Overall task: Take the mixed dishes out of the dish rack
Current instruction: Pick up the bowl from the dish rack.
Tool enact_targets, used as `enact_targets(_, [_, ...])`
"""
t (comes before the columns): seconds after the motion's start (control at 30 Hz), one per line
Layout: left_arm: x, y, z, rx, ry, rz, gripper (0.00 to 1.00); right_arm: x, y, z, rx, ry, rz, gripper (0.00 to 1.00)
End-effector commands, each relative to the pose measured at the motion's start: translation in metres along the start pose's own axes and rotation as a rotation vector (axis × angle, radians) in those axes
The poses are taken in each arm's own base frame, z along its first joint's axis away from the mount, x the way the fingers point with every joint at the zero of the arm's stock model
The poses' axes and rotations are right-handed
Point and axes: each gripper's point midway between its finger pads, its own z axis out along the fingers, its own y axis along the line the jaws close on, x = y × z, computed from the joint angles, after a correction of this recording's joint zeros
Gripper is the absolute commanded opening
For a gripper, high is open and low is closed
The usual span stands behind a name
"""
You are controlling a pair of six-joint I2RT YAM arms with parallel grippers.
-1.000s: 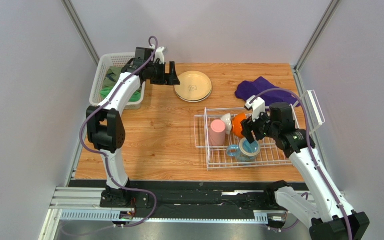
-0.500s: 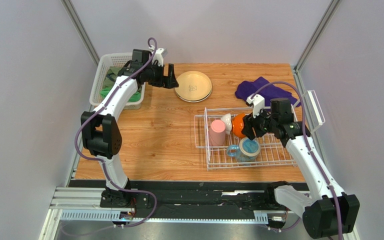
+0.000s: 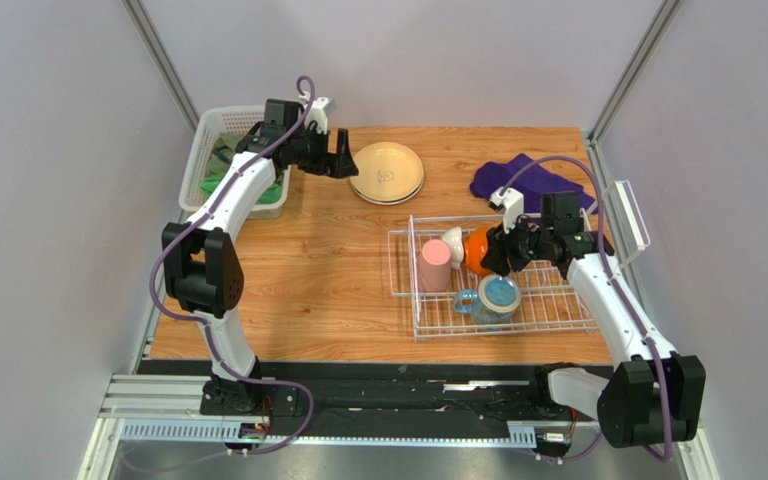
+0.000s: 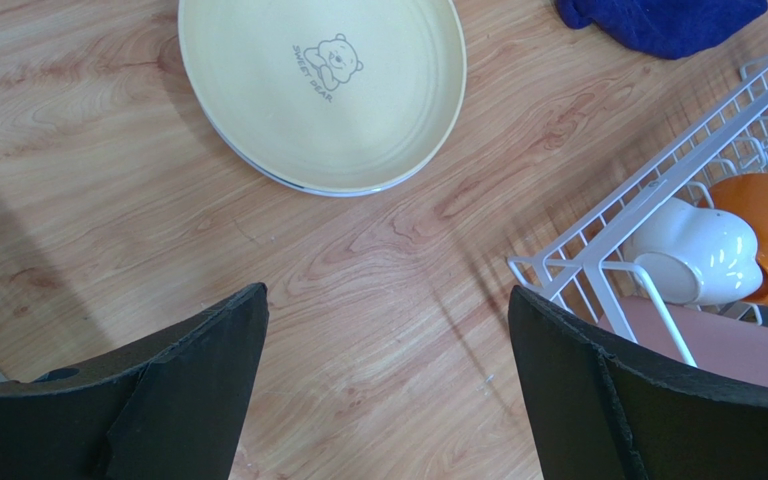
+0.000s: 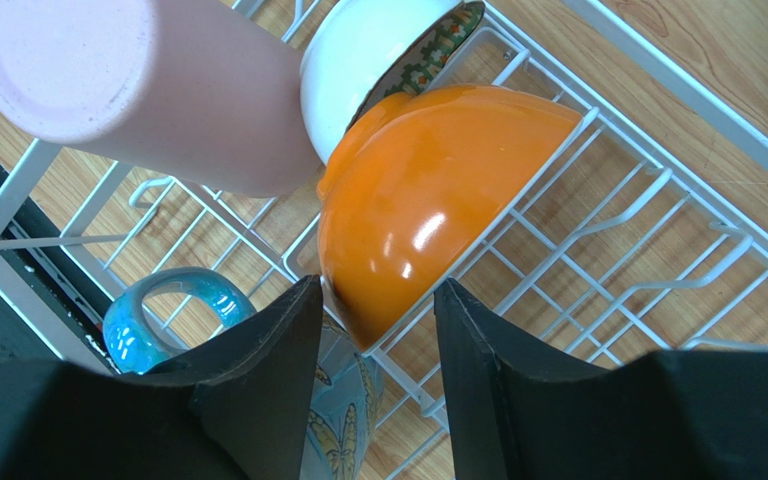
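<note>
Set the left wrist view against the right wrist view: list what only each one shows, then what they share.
Only the left wrist view: the cream plate with its bear print on the table, and the left tool wide open over bare wood. Only the right wrist view: the blue-handled mug, and the right tool straddling the rim of the orange bowl. Both: that orange bowl, the white bowl, the pink tumbler and the dish rack.

L arm stretched far fwd, L pincer (image 3: pixel 344 156) (image 4: pixel 383 335) jaws at widest, holding nothing. R arm bent inward, R pincer (image 3: pixel 493 259) (image 5: pixel 373 320) tilted down, jaws abt half apart.
</note>
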Motion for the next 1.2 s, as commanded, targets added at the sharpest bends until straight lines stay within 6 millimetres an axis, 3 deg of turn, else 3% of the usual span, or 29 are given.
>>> enact_targets(0.0, [-0.016,-0.011,-0.01,0.027,-0.057,0.058,0.97,-0.025,-0.006,-0.005,-0.034,-0.093,-0.071,0.47])
enact_targets(0.27, [-0.01,-0.01,-0.002,0.047,-0.036,0.02,0.97,-0.022,-0.004,0.002,-0.151,-0.131,-0.064,0.4])
enact_targets(0.3, [-0.008,-0.009,0.0,0.048,-0.03,0.017,0.97,-0.02,-0.013,-0.002,-0.134,-0.138,-0.04,0.4])
enact_targets(0.6, [-0.007,-0.008,0.002,0.048,-0.029,0.012,0.97,-0.016,-0.022,0.002,-0.164,-0.149,-0.023,0.28])
enact_targets(1.17, [-0.005,-0.008,0.007,0.063,-0.021,-0.004,0.97,-0.033,-0.02,-0.014,-0.173,-0.189,-0.028,0.01])
